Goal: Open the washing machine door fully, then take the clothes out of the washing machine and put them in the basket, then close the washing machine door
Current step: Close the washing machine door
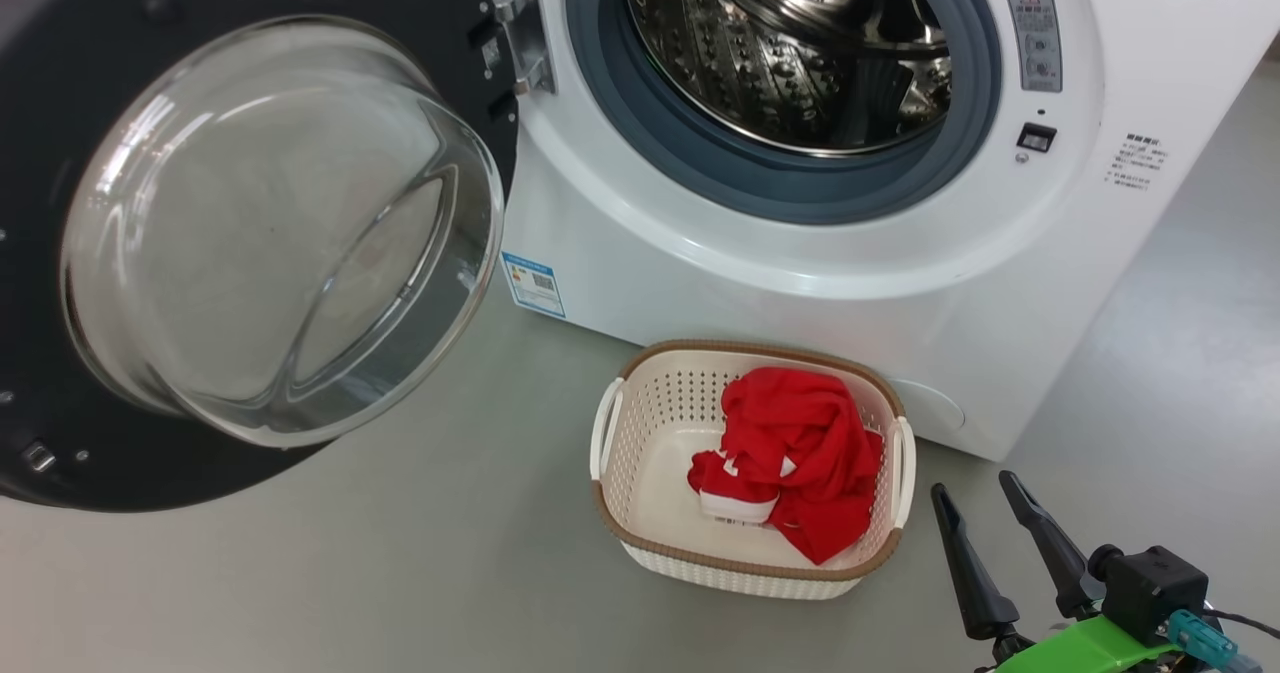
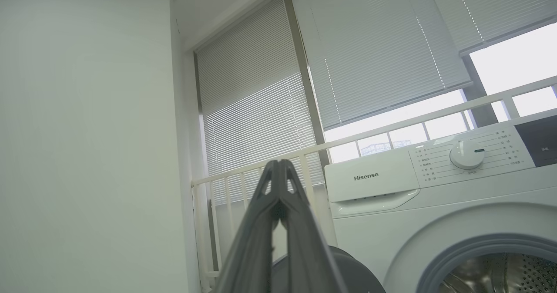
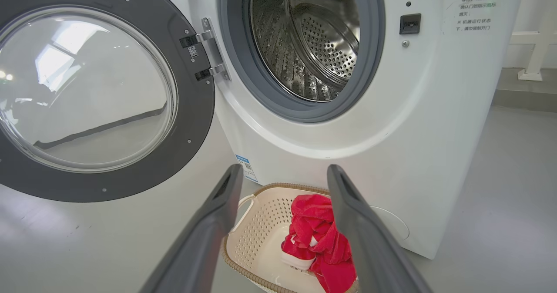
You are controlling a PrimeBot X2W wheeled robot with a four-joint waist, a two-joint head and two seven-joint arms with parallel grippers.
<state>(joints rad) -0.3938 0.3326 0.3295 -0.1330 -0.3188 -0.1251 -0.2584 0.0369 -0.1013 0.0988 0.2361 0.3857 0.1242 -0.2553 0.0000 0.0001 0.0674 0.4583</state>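
Lying in the cream perforated plastic basket [image 1: 655, 423], lower centre, the bright red fabric clothes [image 1: 800, 453] sit before the white front-loading washing machine [image 1: 800, 283]. Its round black-rimmed glass door [image 1: 60, 73] hangs open, upper left. The right gripper [image 1: 973, 486] gapes empty, lower right; the left gripper [image 2: 278, 163] is pinched closed before probable window blinds [image 2: 252, 110].

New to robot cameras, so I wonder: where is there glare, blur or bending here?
Head view: pale reflections streak the glass of the washing machine door. Left wrist view: the window is blown out white; the left gripper looms soft and close. Right wrist view: the washing machine looks skewed by the wide lens.
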